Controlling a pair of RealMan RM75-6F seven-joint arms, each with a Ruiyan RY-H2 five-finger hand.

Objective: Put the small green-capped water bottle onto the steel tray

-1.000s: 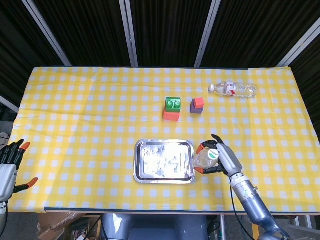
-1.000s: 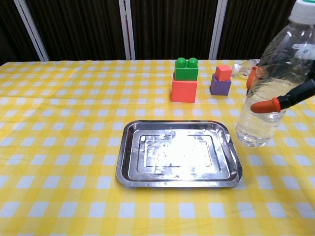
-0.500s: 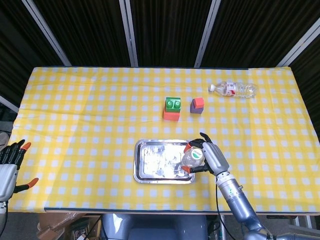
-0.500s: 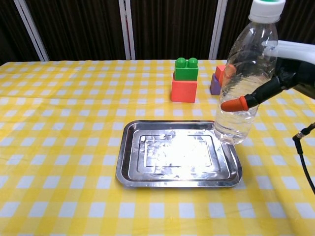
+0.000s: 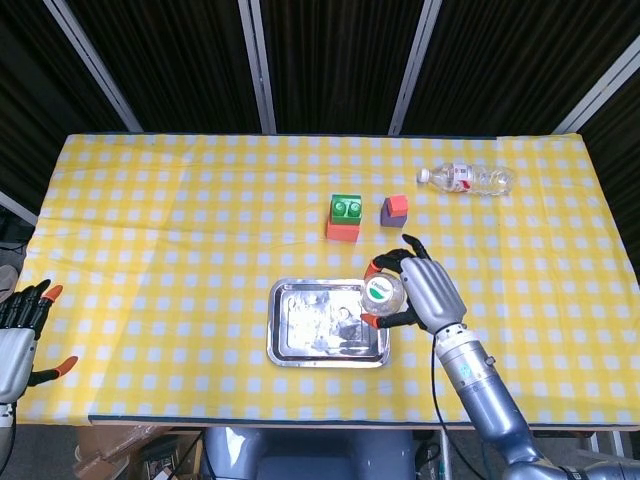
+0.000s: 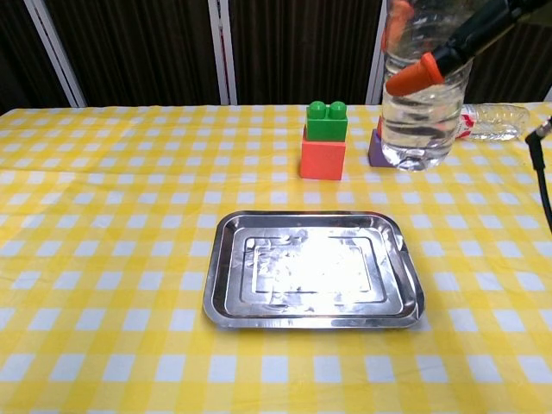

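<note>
While my right hand (image 5: 425,293) carries the green-capped water bottle (image 5: 381,293) upright above the right side of the steel tray (image 6: 226,304), the step calls for a straight, slow descent so its base lands flat inside the rim. My fingers (image 6: 421,71) wrap the bottle's body. My left hand (image 5: 20,325) hangs spread and empty over the tabletop's left edge.
</note>
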